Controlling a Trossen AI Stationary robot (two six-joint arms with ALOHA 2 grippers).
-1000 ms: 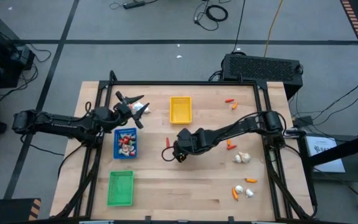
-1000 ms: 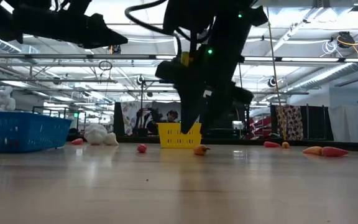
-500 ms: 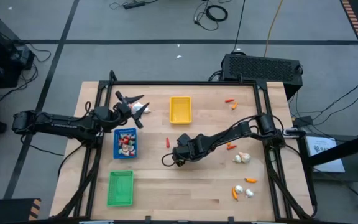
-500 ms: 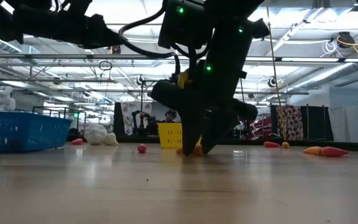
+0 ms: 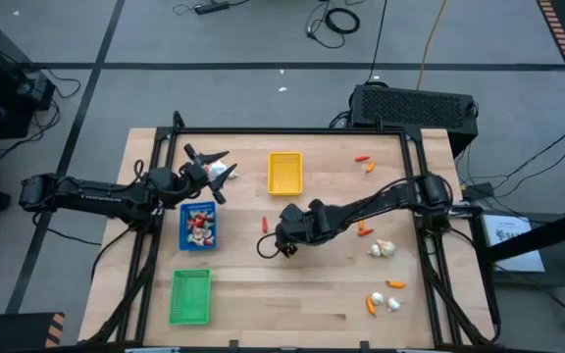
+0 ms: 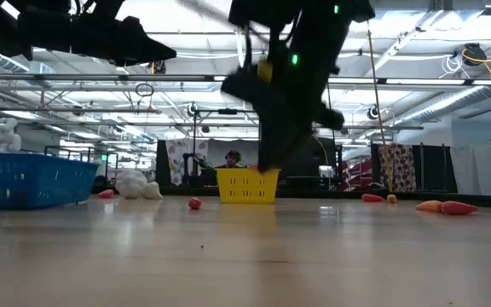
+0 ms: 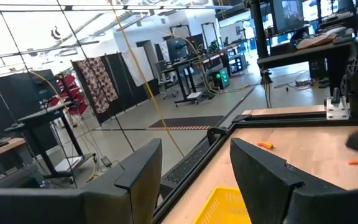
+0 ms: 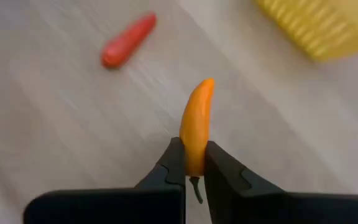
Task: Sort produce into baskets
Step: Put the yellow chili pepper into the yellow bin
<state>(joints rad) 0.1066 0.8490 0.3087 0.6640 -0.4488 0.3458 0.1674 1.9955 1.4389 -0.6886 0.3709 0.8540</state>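
Observation:
My right gripper hangs over the middle of the table, shut on a slim orange produce piece. A red piece lies on the table just beside it, toward the left edge. The yellow basket stands farther back. The blue basket, with several pieces in it, and the green basket stand at the left. My left gripper waits raised and open behind the blue basket, nothing between its fingers. A whitish bulb lies by it. My right gripper pinches one end of the orange piece between its two fingertips. The rest of the piece sticks out past the fingertips, in line with the fingers. The fingers come from above, slanting down. The piece is lifted clear of the table.
More produce lies at the right: a whitish bulb, orange pieces and a bulb near the front right, small red and orange pieces at the back right and one by the right arm. Dark frame rails run along both table sides.
My right gripper has dropped onto the orange piece on the table, shut on it and risen again. The piece has left the tabletop and now hangs between the fingertips.

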